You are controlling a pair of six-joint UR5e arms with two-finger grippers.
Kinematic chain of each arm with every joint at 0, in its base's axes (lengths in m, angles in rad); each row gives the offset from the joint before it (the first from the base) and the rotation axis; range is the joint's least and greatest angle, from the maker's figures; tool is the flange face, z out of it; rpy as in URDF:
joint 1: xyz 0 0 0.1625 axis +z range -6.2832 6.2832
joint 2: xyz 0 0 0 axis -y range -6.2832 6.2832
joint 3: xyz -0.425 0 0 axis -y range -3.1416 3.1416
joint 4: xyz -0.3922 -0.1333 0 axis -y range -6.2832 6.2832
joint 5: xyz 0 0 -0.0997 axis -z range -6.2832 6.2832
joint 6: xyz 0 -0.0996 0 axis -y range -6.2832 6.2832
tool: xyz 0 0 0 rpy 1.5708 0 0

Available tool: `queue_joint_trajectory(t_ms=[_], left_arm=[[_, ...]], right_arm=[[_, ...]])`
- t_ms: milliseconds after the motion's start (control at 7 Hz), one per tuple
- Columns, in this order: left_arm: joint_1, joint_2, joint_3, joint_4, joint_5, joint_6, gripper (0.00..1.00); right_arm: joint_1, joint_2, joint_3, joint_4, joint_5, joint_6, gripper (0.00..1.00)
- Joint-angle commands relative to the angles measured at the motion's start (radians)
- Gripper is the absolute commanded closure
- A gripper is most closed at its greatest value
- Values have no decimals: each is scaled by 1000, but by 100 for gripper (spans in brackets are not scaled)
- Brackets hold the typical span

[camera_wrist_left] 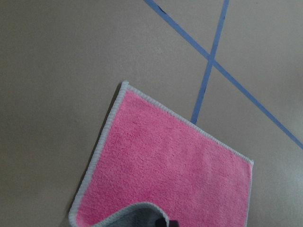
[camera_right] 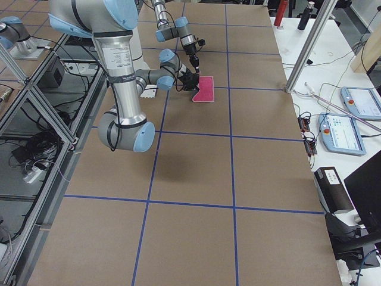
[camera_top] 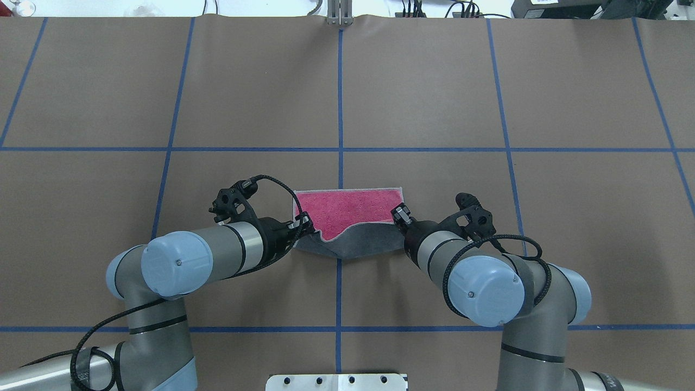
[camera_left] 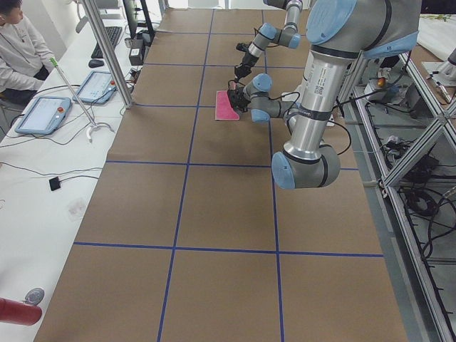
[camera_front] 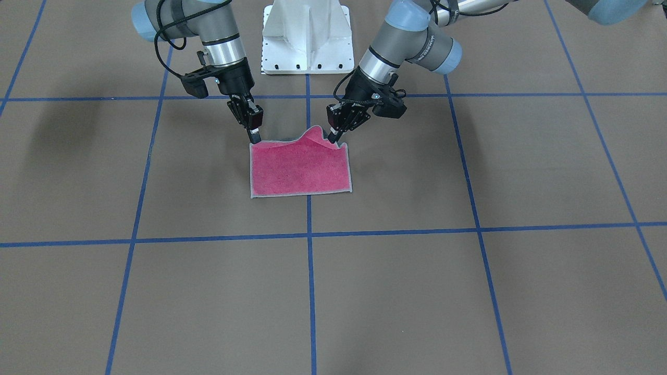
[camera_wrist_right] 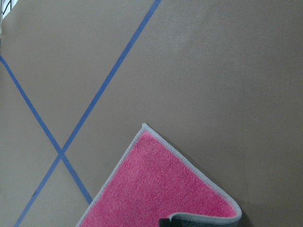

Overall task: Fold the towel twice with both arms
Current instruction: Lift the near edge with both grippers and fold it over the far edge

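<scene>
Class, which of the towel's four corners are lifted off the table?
The two nearest the robot base: the left gripper and right gripper pinch them up, baring the grey underside of the towel. The far two lie flat.

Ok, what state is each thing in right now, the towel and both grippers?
towel: far part flat on the table, pink face up; near edge lifted at both corners, grey underside showing, sagging in the middle; no fold finished.
left gripper: shut on the towel's near corner on its side, raised off the table.
right gripper: shut on the other near corner, raised too.
</scene>
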State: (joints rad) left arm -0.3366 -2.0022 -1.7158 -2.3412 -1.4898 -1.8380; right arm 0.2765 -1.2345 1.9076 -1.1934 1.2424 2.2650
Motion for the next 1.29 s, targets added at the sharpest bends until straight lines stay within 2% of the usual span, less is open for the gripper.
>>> queue_joint_trajectory(t_ms=[0,1143], left_arm=[[-18,-1,2,0,0,-1,100],[-61,-33,87,-3,0,-49,100]], right_arm=[[26,10,-12,-2,2,-4,100],[41,20,-58,2,5,-13,100]])
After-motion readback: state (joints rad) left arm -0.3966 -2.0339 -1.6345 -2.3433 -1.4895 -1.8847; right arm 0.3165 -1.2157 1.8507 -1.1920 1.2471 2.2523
